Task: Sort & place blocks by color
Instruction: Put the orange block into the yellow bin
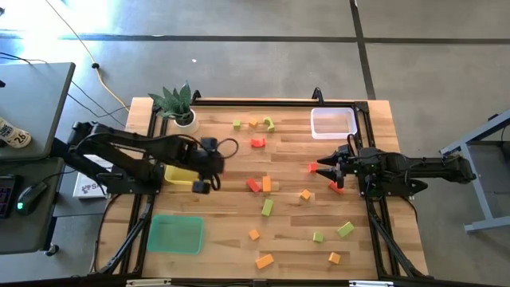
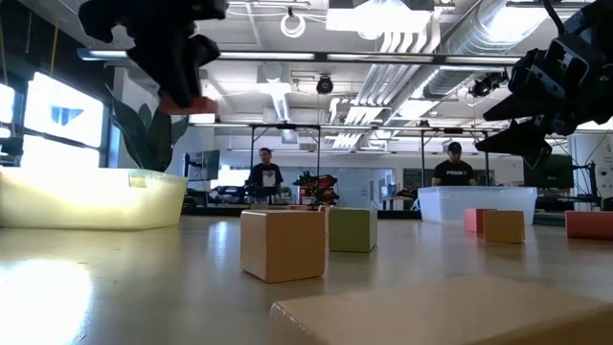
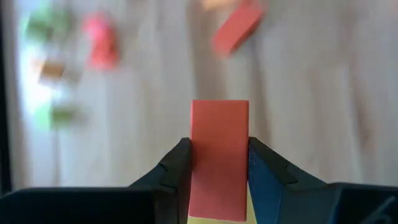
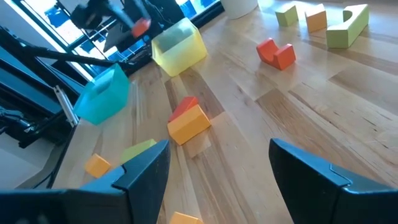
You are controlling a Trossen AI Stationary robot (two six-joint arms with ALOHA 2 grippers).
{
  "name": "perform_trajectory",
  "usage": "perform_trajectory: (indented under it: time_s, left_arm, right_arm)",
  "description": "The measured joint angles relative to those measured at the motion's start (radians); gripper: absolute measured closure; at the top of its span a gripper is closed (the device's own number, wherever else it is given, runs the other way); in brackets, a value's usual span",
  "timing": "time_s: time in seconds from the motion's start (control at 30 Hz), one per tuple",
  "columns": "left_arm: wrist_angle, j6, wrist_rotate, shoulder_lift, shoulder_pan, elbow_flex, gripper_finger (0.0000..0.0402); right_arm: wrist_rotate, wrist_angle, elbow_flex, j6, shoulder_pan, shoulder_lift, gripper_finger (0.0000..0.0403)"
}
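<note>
Left fingers (image 3: pixel 217 180) gripping red block (image 3: pixel 219 158), hovering by yellow tray (image 1: pixel 180 174). Right fingers (image 1: pixel 331 171) spread, holding nothing. Most blocks (image 1: pixel 266 207) lying unsorted across counter (image 1: pixel 223 231); sorting barely starting.

Site: I'm looking into an open-plan robotics lab or workshop | Ceiling: exposed ducts (image 2: pixel 450 38) and pipes | Background: two people (image 2: pixel 265 172) standing at further framed rigs | Floor: bare concrete (image 1: pixel 263 48) | Beside my wooden table (image 1: pixel 231 231): desk with mouse (image 1: pixel 32 195) and cables.
</note>
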Motion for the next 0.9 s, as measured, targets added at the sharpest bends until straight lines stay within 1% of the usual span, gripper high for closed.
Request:
perform_trajectory:
  time_s: [0.1, 0.2, 0.37, 0.5, 0.6, 0.73, 0.9]
  left_arm:
    - [-0.053, -0.053, -0.042, -0.035, 0.038, -0.031, 0.0309]
    - [-0.068, -0.101, -0.039, -0.065, 0.079, -0.090, 0.0309]
    - [-0.057, -0.156, -0.038, -0.073, 0.128, -0.186, 0.0309]
    - [-0.028, -0.162, 0.019, -0.068, 0.162, -0.250, 0.0309]
    - [-0.006, -0.162, 0.030, -0.067, 0.186, -0.294, 0.0309]
    - [0.025, -0.162, 0.031, -0.065, 0.211, -0.305, 0.0305]
    - [0.027, -0.162, 0.044, -0.065, 0.239, -0.305, 0.0276]
  right_arm:
    - [0.000, 0.000, 0.000, 0.000, 0.000, 0.004, 0.0144]
    - [0.000, 0.000, 0.000, 0.000, 0.000, 0.005, 0.0144]
    - [0.000, 0.000, 0.000, 0.000, 0.000, 0.009, 0.0144]
    - [0.000, 0.000, 0.000, 0.000, 0.000, 0.009, 0.0144]
    - [0.000, 0.000, 0.000, 0.000, 0.000, 0.009, 0.0144]
    - [0.000, 0.000, 0.000, 0.000, 0.000, 0.009, 0.0144]
    - [0.000, 0.000, 0.000, 0.000, 0.000, 0.009, 0.0144]
